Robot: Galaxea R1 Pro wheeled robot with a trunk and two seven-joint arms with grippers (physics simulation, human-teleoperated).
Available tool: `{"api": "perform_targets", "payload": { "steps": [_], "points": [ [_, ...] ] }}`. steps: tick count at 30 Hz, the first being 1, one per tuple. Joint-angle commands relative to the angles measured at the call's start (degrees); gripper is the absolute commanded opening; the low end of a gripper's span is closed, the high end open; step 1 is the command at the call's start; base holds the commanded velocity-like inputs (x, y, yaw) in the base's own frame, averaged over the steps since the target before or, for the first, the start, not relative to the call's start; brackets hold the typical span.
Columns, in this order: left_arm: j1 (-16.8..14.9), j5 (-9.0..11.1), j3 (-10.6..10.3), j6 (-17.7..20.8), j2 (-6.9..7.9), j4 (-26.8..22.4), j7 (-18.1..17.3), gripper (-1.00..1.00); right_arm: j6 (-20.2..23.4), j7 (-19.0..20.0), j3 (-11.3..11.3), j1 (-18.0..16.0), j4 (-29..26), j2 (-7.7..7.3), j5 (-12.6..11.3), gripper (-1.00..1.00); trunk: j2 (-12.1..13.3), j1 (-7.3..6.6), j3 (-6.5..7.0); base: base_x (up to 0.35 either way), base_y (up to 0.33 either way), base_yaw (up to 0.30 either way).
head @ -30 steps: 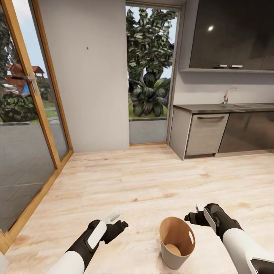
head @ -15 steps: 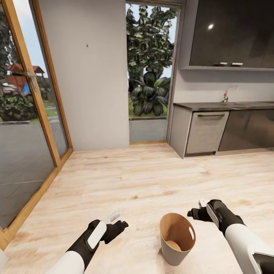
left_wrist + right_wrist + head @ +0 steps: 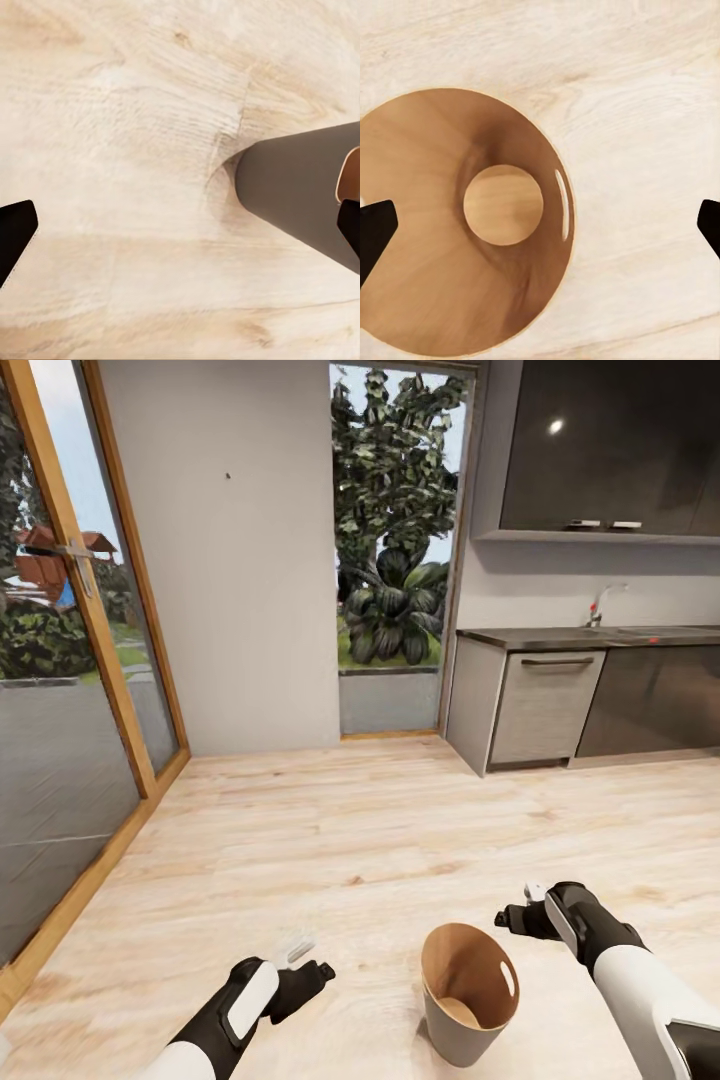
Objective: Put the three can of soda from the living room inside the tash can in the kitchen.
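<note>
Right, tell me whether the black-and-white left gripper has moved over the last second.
Yes. The left gripper has drawn back slightly toward the robot, judged against the pale grey tapered bin, which has barely shifted in the head view.

I see home kitchen: glossy dark wall cabinets, grey base units, dark steel countertop with sink tap, pale wood plank floor, wood-framed glass door facing garden.

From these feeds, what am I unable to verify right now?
- Trash can's near inner wall: hidden behind its own rim in the head view.
- Left gripper fingers: foreshortened in the head view, only tips at the left wrist view's edges.
- Sink tap: too small for detail.
</note>
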Motion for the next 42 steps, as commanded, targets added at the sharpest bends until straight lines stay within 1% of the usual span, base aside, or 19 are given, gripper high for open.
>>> {"api": "perform_targets", "payload": {
  "steps": [1, 3, 4, 9, 20, 42],
  "points": [
    [0.06, 0.12, -0.08, 0.01, 0.02, 0.00, 0.01, 1.00, 0.01, -0.01, -0.01, 0.00, 0.09, -0.01, 0.00, 1.00, 0.00, 0.00, 0.00, 0.106, 0.000, 0.000],
    [0.12, 0.32, -0.09, 0.06, 0.02, -0.21, 0.19, 1.00, 0.06, -0.06, -0.03, -0.08, 0.44, -0.04, 0.00, 1.00, 0.00, 0.00, 0.00, 0.077, 0.000, 0.000],
    [0.11, 0.57, 0.29, 0.14, 0.03, -0.44, 0.26, 1.00, 0.23, -0.09, -0.05, -0.33, 0.96, -0.11, 0.00, 1.00, 0.00, 0.00, 0.00, 0.044, 0.000, 0.000],
    [-0.03, 1.11, 1.32, 0.57, -0.16, -1.47, 0.28, 1.00, 0.63, -0.07, -0.07, -1.24, 2.27, -0.20, 0.00, 1.00, -2.00, 1.10, -0.90, 0.022, 0.000, 0.000],
    [-0.16, 0.73, 1.58, 0.92, 0.10, -1.84, 0.52, 1.00, 0.73, 0.10, -0.07, -1.49, 2.63, -0.14, 0.00, 1.00, -6.42, 3.51, -2.87, 0.002, 0.000, 0.000],
    [-0.16, 0.79, 1.58, 0.94, 0.11, -1.85, 0.11, 1.00, 0.73, 0.38, -0.07, -1.50, 2.64, -0.22, 0.00, 1.00, -6.71, 4.08, -7.75, 0.000, 0.000, 0.000]
  ]
}}
